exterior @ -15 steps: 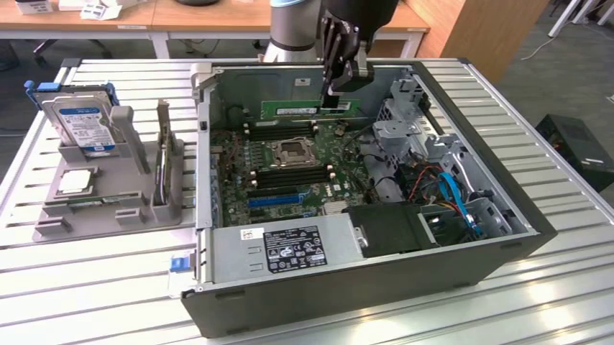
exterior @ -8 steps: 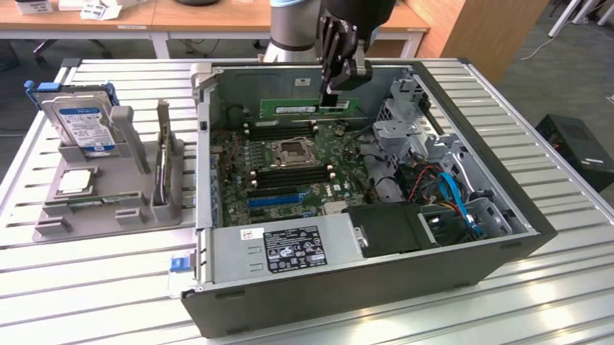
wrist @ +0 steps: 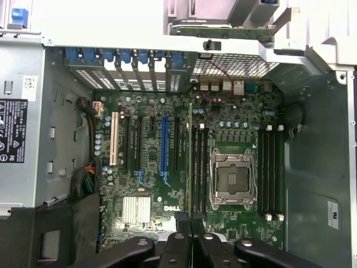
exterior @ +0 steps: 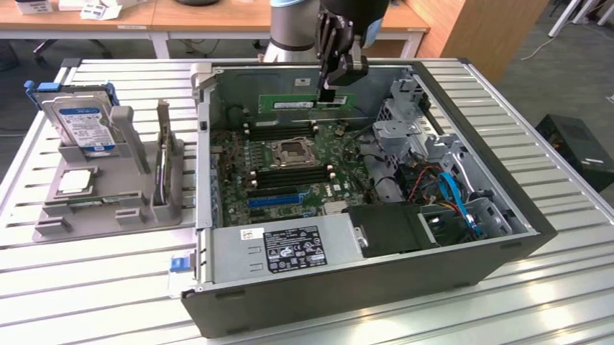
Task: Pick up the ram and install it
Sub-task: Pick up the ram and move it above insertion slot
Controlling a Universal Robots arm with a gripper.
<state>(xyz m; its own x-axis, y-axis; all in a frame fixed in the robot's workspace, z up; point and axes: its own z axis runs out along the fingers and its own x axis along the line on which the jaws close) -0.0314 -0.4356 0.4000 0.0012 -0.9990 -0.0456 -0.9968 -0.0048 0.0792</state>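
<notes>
**Gripper [exterior: 331, 92] clamped on the long, thin green circuit-board ram stick [exterior: 292, 104]**

The black two-finger gripper is closed on the ram a little off centre and holds it lengthwise on edge inside the open black metal computer case [exterior: 479, 244]. In the exterior view the stick hangs above the green motherboard [exterior: 331, 140], seen against the case's far wall.

In the wrist view the ram [wrist: 190, 162] appears edge-on as a narrow line running out from between the fingertips [wrist: 179, 237]. It lies just beside a pair of long black memory slots [wrist: 199, 167]. Whether it touches them cannot be told.

On the exterior view's left, a grey plastic holder tray [exterior: 57, 223] carries a silver, blue-labelled hard drive [exterior: 85, 126].
</notes>
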